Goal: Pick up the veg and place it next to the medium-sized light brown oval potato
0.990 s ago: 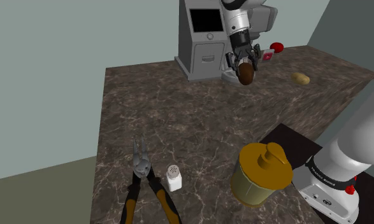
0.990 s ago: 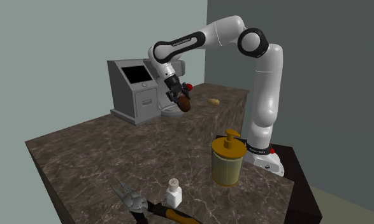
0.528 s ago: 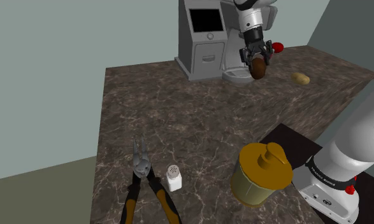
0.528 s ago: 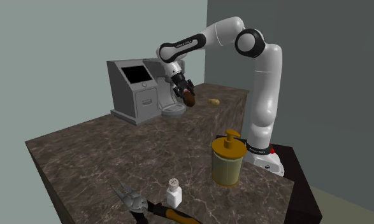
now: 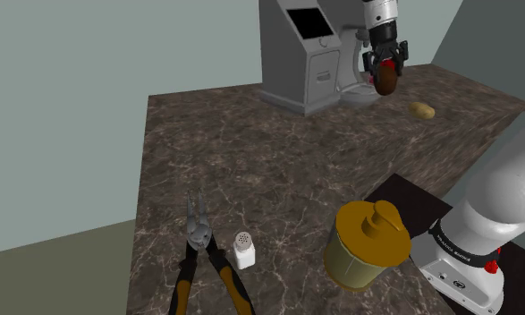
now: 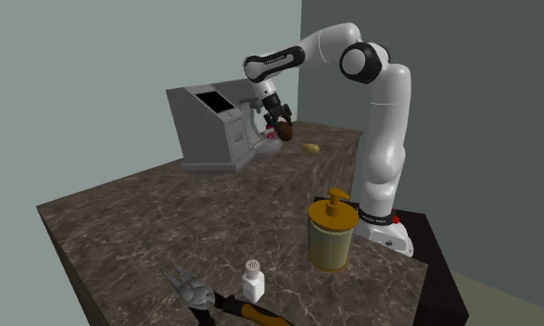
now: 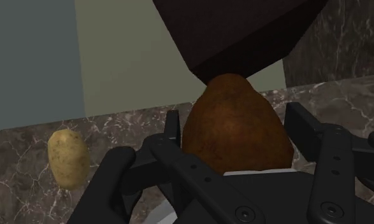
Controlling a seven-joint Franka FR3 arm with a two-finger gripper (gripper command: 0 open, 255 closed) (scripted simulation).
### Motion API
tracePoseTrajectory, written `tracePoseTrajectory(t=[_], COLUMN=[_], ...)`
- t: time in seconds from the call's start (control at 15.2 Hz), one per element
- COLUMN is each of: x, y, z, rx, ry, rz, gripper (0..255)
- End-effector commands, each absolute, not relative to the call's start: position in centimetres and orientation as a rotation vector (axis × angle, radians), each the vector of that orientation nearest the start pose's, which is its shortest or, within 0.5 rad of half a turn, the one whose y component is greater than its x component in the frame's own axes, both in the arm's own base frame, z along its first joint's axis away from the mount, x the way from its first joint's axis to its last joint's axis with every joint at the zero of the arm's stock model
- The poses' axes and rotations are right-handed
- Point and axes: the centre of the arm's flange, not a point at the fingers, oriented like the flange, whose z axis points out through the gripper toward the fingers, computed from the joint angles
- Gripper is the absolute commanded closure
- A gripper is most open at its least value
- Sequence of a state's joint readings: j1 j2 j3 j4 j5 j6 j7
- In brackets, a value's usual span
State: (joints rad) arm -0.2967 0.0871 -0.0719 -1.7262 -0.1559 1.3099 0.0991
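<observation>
1. Dark marbled stone forms the tabletop (image 5: 278, 170), with plain grey-green walls behind it. A grey boxy machine (image 5: 309, 54) stands at the upper middle of the shoulder view.
2. At the top right of that view, just beside the machine, the claw (image 5: 385, 73) is clamped on the veg (image 5: 387, 86), a dark brown, rough-skinned tuber. In the wrist view the black fingers (image 7: 325, 153) clasp it from both sides.
3. The veg hangs clear of the tabletop, its long axis running along the fingers and its free end pointing down.
4. The light brown oval potato (image 5: 421, 110) lies on the stone to the lower right of the claw in the shoulder view, near but apart. In the wrist view it sits out past one finger, not beneath the veg.
5. This looks like the carry stage. The next move probably needs a short shift toward the potato, then a descent ending just beside it. Coming down too close could roll the potato away.
6. A yellow pump jar (image 5: 366, 243), a white shaker (image 5: 243, 251) and pliers (image 5: 202, 259) sit low in the shoulder view, well apart from the claw.
</observation>
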Motion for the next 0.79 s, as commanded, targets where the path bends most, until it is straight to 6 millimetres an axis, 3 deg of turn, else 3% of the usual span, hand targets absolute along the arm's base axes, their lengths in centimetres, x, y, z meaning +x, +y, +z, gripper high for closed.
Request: tracePoseTrajectory(t=[0.0,0.66,0.73], x=[49.1,47.9,47.9], y=[-24.1,-37.7,-37.7], z=[45.8,45.8,45.3], rx=[-3.002,-3.002,-3.002], ry=[0.710,0.710,0.710], rz=[0.934,0.934,0.934], gripper=[255,255,255])
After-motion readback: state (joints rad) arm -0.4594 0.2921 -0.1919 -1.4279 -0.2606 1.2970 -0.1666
